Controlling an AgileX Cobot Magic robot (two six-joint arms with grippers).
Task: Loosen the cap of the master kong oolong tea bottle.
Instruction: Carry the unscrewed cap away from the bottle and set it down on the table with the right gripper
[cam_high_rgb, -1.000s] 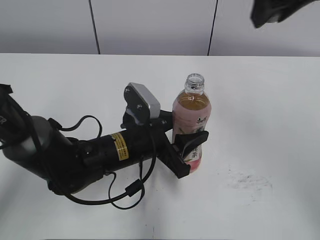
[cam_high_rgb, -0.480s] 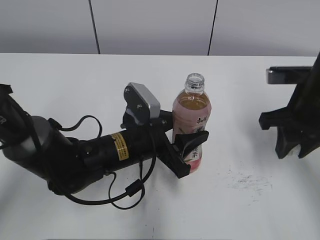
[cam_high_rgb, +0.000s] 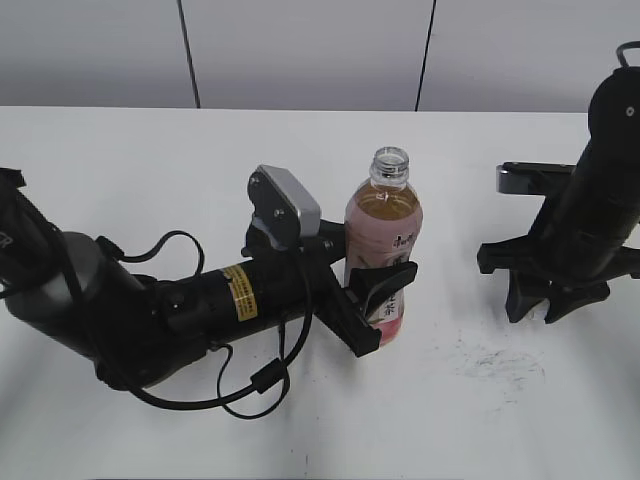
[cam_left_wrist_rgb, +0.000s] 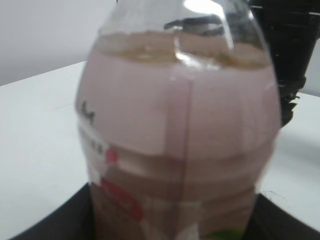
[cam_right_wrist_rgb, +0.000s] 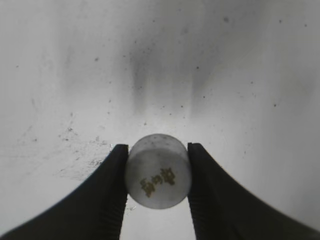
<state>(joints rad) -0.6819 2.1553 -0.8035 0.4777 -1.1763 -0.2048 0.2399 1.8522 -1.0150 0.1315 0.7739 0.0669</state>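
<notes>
While the left gripper (cam_high_rgb: 385, 300) clamps the master kong oolong tea bottle (cam_high_rgb: 383, 240) upright at the exterior view's centre, its neck open, the right gripper (cam_right_wrist_rgb: 158, 172) at the right edge pinches the cap (cam_right_wrist_rgb: 158, 171) squarely between both fingers (cam_right_wrist_rgb: 112, 192) above the table (cam_right_wrist_rgb: 225, 75).

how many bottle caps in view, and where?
1. The cap sits pinched between the right gripper fingers, above the table. The bottle, clamped by the left gripper, has an open neck.
</notes>
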